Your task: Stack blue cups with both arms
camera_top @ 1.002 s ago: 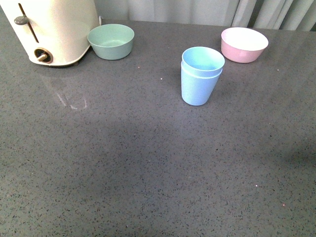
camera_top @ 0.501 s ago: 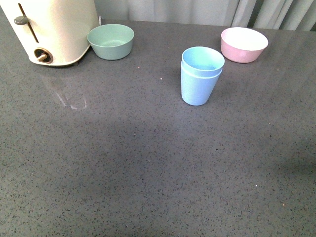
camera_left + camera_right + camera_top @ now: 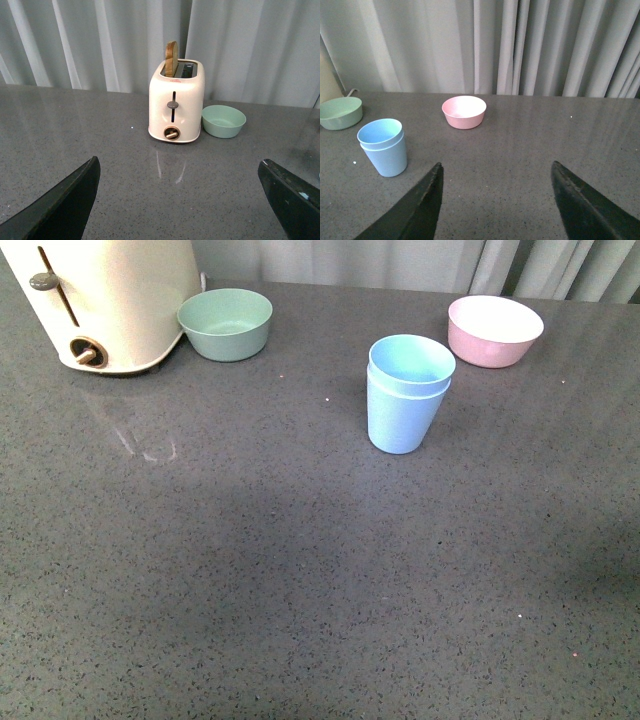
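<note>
Cups (image 3: pixel 405 395) stand nested upright mid-surface (image 3: pixel 300 570), mouths up, axis vertical, between green bowl (image 3: pixel 225 323) and pink bowl (image 3: pixel 494 330). Left claw (image 3: pixel 175 200) and right claw (image 3: pixel 495 205) both gape apart, holding nothing.

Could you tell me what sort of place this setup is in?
Probably a mock kitchen counter: a cream toaster with a slice in its slot, a mint-green bowl and a pink bowl on a grey speckled countertop, curtains behind.
</note>
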You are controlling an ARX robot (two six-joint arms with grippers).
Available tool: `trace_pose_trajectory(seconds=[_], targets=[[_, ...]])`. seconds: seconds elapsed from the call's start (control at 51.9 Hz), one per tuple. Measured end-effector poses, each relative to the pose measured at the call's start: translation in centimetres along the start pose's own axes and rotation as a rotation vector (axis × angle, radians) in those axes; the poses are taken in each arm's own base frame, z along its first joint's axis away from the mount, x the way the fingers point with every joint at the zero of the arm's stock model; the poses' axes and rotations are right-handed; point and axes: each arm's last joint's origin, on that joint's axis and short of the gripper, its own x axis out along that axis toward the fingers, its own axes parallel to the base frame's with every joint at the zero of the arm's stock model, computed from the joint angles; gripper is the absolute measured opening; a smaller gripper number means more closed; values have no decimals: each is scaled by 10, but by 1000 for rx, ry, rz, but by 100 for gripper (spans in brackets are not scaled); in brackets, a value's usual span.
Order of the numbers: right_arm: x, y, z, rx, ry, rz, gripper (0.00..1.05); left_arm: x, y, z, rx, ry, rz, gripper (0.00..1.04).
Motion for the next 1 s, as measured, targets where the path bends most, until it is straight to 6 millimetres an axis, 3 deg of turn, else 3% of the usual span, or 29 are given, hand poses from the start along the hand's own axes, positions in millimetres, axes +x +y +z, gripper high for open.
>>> trace_pose_trajectory(seconds=[0.154,1.002], targets=[[0,0,0,1,0,0,97,0,0,0,0,0,0,96],[0,0,0,1,0,0,96,0,0,0,0,0,0,96]])
